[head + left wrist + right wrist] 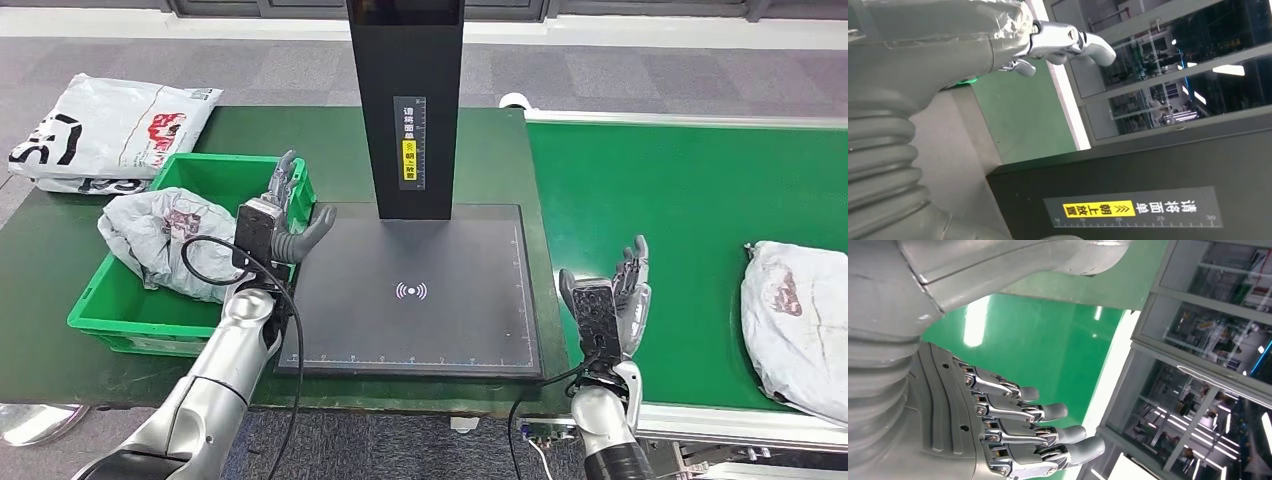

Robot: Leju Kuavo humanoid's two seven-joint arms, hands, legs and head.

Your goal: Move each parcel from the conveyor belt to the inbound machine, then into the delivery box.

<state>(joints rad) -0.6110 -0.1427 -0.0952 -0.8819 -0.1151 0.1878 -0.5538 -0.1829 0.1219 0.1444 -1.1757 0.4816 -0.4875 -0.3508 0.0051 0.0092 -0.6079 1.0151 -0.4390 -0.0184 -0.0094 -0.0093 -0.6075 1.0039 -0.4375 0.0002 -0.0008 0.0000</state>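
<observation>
Both silver arms rise from the near edge of the scene. Left hand (283, 215) is raised over the gap between the green bin (120, 322) and the black scanner plate (420, 340), fingers apart and pointing away, thumb stuck out toward the plate, nothing in its grasp. Right hand (612, 300) stands upright over the near left corner of the green conveyor belt (660, 200), just beside the plate's right edge; its fingers are straight and spread, as the right wrist view also shows (1013, 440), and it holds nothing.

One grey parcel (160, 240) lies crumpled in the bin, draped over its left rim. Another grey parcel (800, 325) rests on the belt at its near right edge, well apart from the right hand. A white bag with red and black print (110, 130) sits on the dark green table (470, 150) at its far left corner, behind the bin.

Rising from the far edge of the plate is a black post (405, 100) carrying a yellow label with a printed scale (409, 155); the left wrist view shows the same label (1100, 209) close up. A white wireless mark (411, 291) sits at the plate's centre. Grey carpet (280, 70) lies beyond the table.
</observation>
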